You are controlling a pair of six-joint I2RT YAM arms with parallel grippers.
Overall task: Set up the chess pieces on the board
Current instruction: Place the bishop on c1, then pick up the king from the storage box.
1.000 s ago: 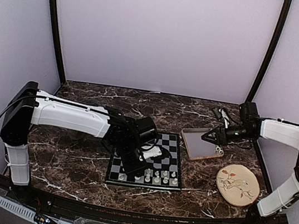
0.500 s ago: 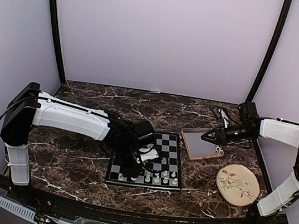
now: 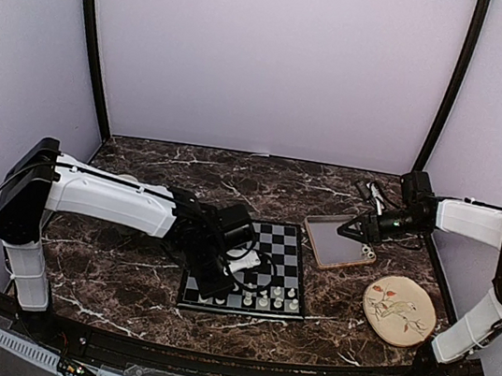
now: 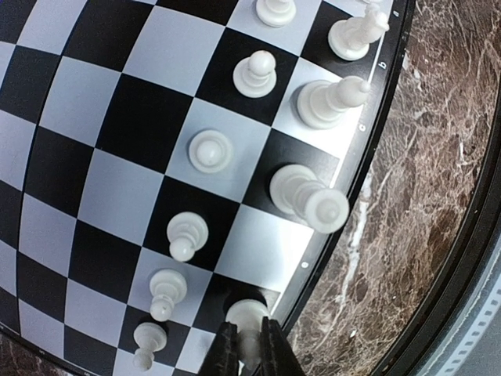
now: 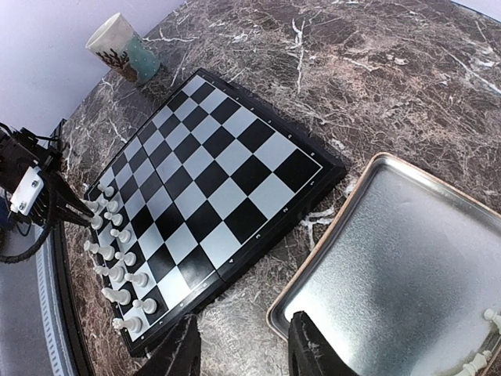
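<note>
Placing step: left gripper clamps white piece on back-rank square near board's 7 o'clock corner. Next: release, lift straight, spare pawns. Right gripper parted, empty, over tray.

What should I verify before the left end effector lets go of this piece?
1. Left end effector shut on a chess piece: ok.
2. Held piece over a black edge-row square of the board: ok.
3. Held piece's base resting on that square: cannot tell.
4. Nearest pawn upright and apart from the left end effector: ok.
5. Right end effector open, off the board, by the tray: ok.
6. Tray emptied: not ok, leftover pieces lie at its corner.
</note>
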